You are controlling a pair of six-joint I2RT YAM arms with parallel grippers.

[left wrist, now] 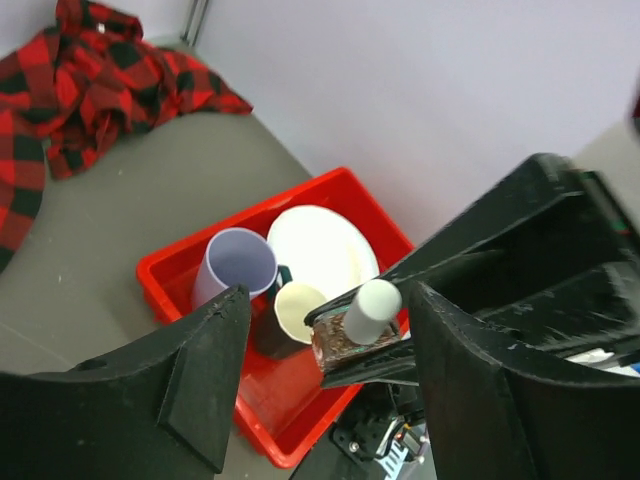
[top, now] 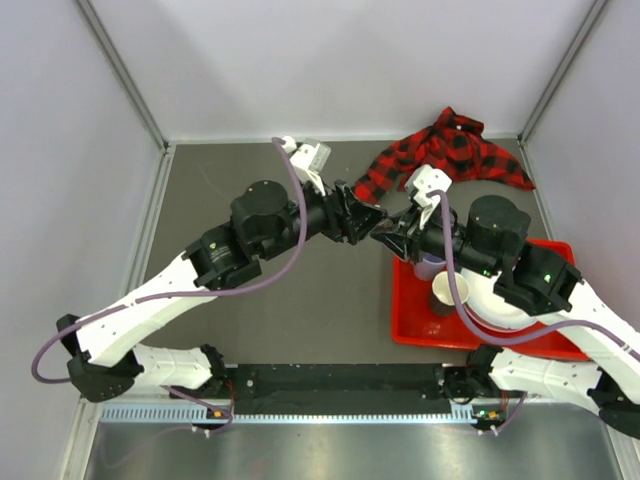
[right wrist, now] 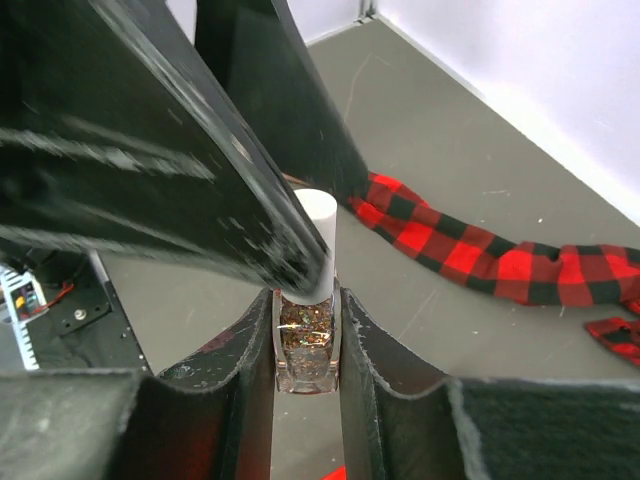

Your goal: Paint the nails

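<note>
The right claw (right wrist: 303,312) pinches the bottle (right wrist: 307,348), the left claw (left wrist: 325,335) spread around its cap (left wrist: 372,308), and a crooked squeeze could knock it loose.

Nails unseen; perhaps under plaid sleeve (top: 450,160)

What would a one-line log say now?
right hand: shut on polish bottle | left hand: open, astride white cap | plaid sleeve: far corner
</note>
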